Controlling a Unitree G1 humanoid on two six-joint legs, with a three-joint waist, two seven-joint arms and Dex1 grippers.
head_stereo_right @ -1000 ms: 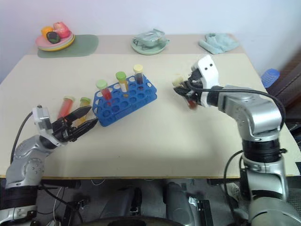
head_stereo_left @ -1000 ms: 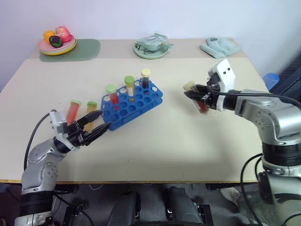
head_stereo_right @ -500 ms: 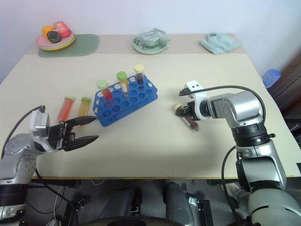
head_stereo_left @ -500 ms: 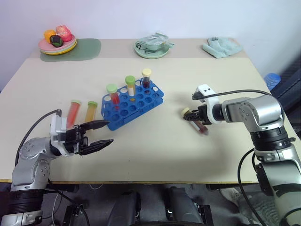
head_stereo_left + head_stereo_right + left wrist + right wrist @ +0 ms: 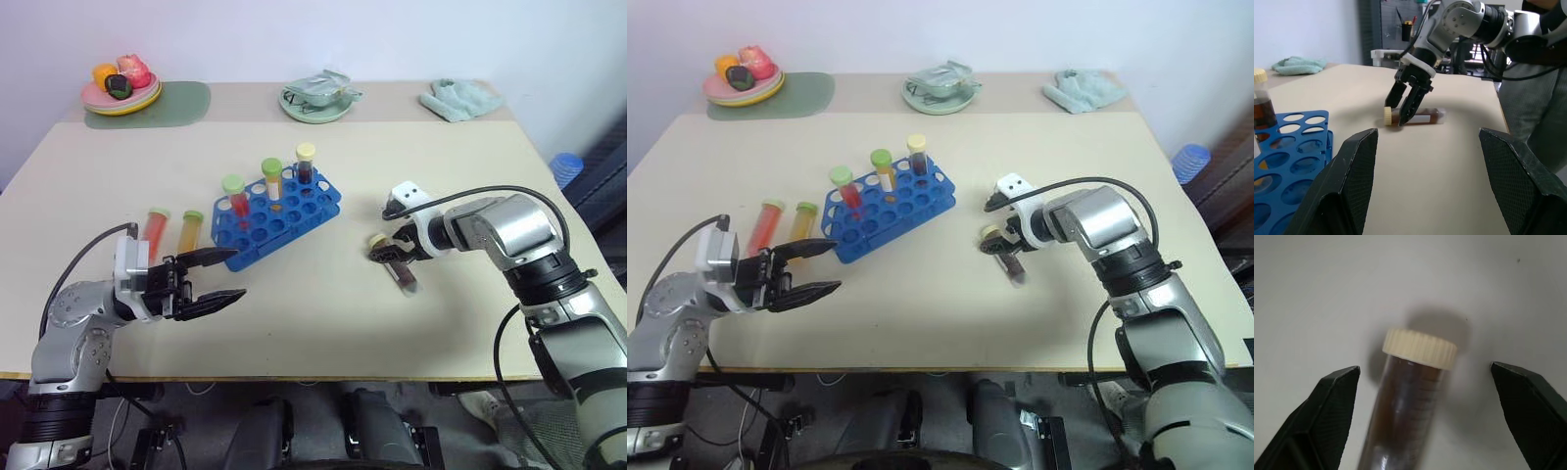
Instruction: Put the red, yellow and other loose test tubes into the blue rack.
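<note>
Fingers of the right gripper (image 5: 385, 252) stand apart, one on either side of the dark brown tube (image 5: 398, 266), which lies flat on the desk (image 5: 323, 294) right of centre in the head views; in the right wrist view the two black fingers (image 5: 1327, 411) flank the tube with clear gaps and touch nothing. That tube is clear plastic, filled with dark brown liquid and closed by a ribbed cream cap (image 5: 1420, 349); its cap end points toward the upper left of the frame and its body runs down toward the lower right. The left gripper (image 5: 223, 276) hovers over the desk at the lower left with its fingers (image 5: 1347, 183) spread wide and empty, pointing toward the middle of the frame. Just above it, two more loose tubes lie side by side on the desk: the red tube (image 5: 154, 230) with a green cap, and just to its right the orange-yellow tube (image 5: 188, 231), also green-capped. Immediately right of them sits the blue rack (image 5: 294, 212), a bright blue tray with rows of round holes, set on a slant from lower left to upper right. Three capped tubes stand upright in its back row: one red with a green cap (image 5: 234, 196), one orange-yellow with a green cap (image 5: 271, 178) and one dark with a cream cap (image 5: 305, 163).
</note>
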